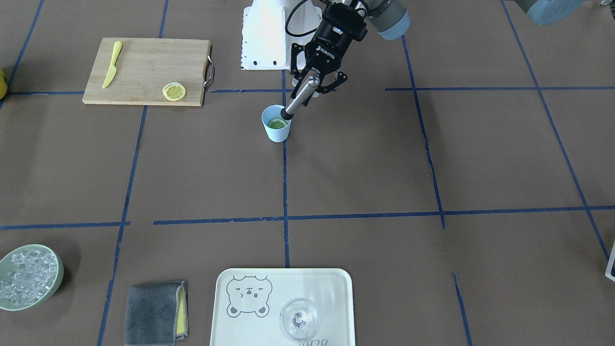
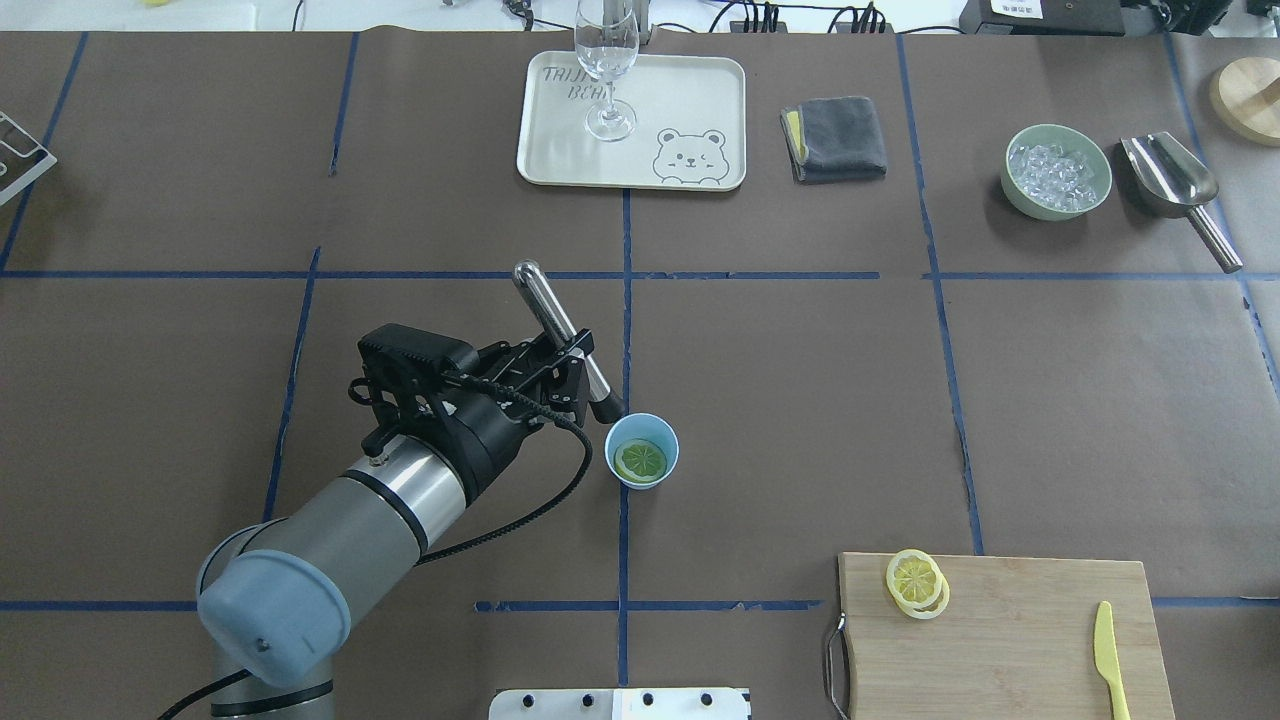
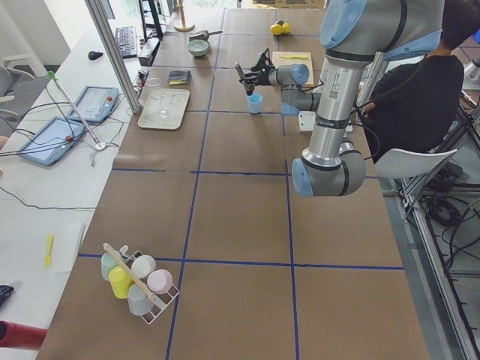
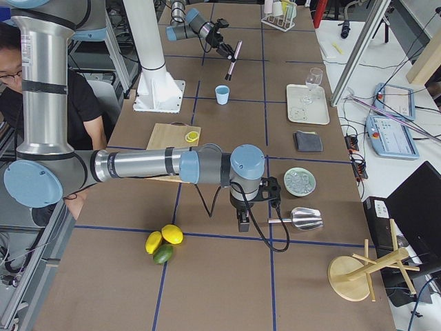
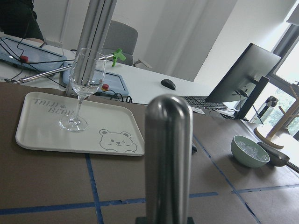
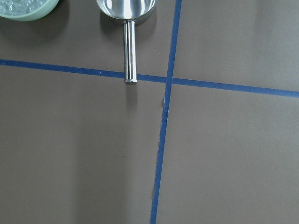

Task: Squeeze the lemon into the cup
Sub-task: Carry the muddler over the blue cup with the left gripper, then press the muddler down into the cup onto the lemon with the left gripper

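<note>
The light-blue cup stands near the table's middle and also shows in the overhead view. The lemon slice lies flat inside it, greenish-yellow in the overhead view. My left gripper is shut on a steel muddler, which is tilted. Its black tip hangs at the cup's rim, on the robot's left side, slightly above it. The muddler's top stands in the middle of the left wrist view. My right gripper hovers near the steel scoop; it is open.
A cutting board holds a paler lemon slice and a yellow knife. At the far side are a tray with a clear glass, a grey cloth, an ice bowl and the scoop.
</note>
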Controlling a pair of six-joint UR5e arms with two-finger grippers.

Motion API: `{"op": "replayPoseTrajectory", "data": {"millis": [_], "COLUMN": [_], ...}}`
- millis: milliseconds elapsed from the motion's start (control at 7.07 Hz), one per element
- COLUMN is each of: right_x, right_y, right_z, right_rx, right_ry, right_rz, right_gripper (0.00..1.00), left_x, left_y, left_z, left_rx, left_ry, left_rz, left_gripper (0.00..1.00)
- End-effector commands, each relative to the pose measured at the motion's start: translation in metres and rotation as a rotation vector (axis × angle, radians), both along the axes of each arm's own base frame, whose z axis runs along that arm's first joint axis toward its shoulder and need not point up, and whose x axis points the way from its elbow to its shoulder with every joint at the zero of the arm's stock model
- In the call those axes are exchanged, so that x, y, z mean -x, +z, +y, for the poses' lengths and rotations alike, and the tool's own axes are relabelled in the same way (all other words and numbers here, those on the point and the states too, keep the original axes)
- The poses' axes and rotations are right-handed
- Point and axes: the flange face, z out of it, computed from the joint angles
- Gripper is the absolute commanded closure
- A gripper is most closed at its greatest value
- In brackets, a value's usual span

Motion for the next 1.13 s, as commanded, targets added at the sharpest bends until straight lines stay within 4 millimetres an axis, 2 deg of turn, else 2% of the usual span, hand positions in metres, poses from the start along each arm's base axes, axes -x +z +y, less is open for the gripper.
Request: {"op": "replayPoseTrajectory", "data": {"millis": [0, 141, 283, 707, 990], "right_x": [-0.001, -0.001, -0.001, -0.003, -0.007], "right_y": [0.001, 0.001, 0.001, 0.001, 0.000], "right_z": [0.002, 0.002, 0.002, 0.002, 0.003], "right_rx": [0.006, 0.009, 0.009, 0.010, 0.008], "right_ry": [0.006, 0.007, 0.009, 0.014, 0.022], "right_rz": [-0.020, -0.020, -0.020, -0.023, -0.025], "right_gripper": [0.00, 0.00, 0.00, 0.00, 0.00], "left_x": [-0.006, -0.013, -0.027, -0.030, -0.043], "left_y": [-0.009, -0.023, -0.013, -0.023, -0.021], "left_z": [0.003, 0.003, 0.000, 0.002, 0.019], "left_rx": [-0.047, -0.093, -0.102, -0.106, -0.106], "left_ry": [0.003, -0.001, -0.004, 0.002, 0.036], "left_rz": [-0.042, -0.077, -0.143, -0.128, -0.131], "left_gripper": [1.00, 1.00, 1.00, 1.00, 1.00]}}
